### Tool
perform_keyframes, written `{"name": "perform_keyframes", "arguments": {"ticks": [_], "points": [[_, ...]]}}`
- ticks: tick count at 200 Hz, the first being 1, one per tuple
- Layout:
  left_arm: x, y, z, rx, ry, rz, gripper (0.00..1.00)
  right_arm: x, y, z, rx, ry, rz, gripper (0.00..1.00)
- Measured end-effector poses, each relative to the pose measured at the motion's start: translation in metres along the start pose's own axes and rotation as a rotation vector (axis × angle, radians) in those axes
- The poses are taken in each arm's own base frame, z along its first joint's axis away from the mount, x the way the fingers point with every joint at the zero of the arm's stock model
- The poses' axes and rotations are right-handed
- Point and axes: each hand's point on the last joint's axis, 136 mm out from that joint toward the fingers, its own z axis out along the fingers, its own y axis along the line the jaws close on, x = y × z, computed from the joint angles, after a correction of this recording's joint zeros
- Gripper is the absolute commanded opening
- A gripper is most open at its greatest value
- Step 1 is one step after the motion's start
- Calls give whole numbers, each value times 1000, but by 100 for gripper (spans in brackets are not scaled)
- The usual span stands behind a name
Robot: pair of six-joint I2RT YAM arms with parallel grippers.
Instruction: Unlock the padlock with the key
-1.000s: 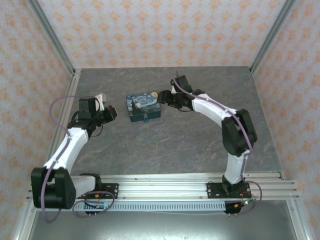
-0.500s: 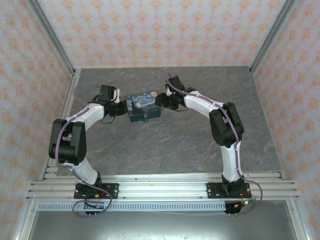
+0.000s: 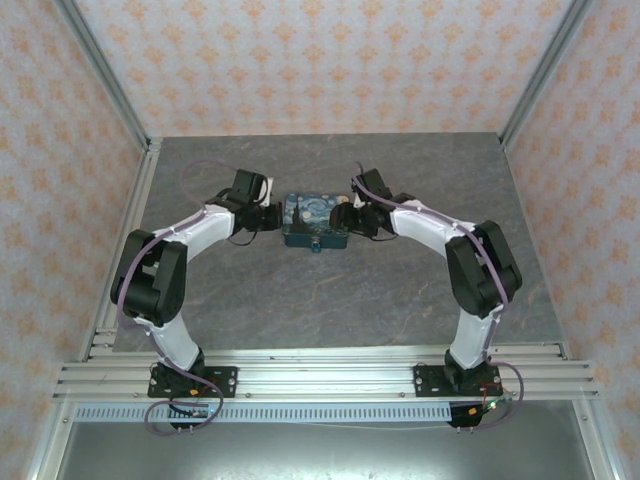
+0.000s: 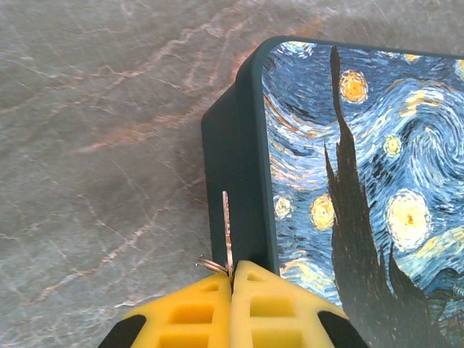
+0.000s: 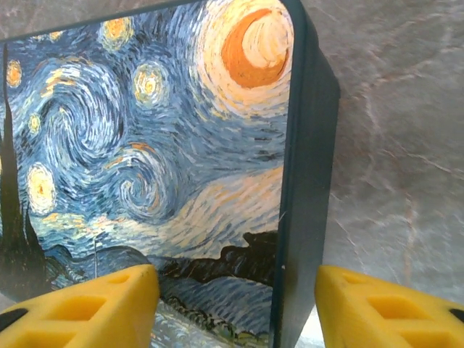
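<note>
The blue swirl-painted tin (image 3: 313,218) lies mid-table, and the tiny padlock (image 3: 313,244) hangs at its near side. My left gripper (image 3: 270,215) is at the tin's left end, shut on the key (image 4: 227,225). The thin blade points forward along the tin's dark side wall (image 4: 239,181), and its ring (image 4: 210,264) sticks out beside the yellow fingertips (image 4: 196,308). My right gripper (image 3: 345,218) is open at the tin's right end. Its yellow pads (image 5: 94,304) straddle the tin's corner (image 5: 301,239). Neither wrist view takes in the padlock.
The grey stone-patterned tabletop (image 3: 330,300) stretches toward the arm bases. Patterned walls and metal frame posts (image 3: 105,85) close in the back and sides. A rail (image 3: 320,375) runs along the near edge.
The left gripper has swung right with the key to the tin's left end. The tin has slid a little to the right and nearer, with the right gripper staying at its right end.
</note>
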Motion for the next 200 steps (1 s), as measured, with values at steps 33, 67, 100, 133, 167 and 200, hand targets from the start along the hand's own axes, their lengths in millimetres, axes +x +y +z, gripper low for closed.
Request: {"name": "perform_keyframes", "arguments": {"ticks": [33, 67, 100, 133, 167, 200], "points": [[8, -3, -18, 2, -8, 13, 0, 1, -11, -32, 76, -71, 12, 65], [7, -10, -58, 7, -58, 32, 0, 6, -11, -80, 131, -203, 5, 64], [33, -6, -83, 9, -63, 35, 0, 54, 17, -82, 158, -223, -100, 64], [74, -1, -101, 36, -42, 35, 0, 102, 37, -48, 183, -168, -172, 60], [110, -10, -114, 155, -51, 58, 0, 105, 38, -7, 245, -153, -155, 56], [124, -25, -111, 280, -37, 88, 0, 91, 45, 15, 271, -192, -145, 52]]}}
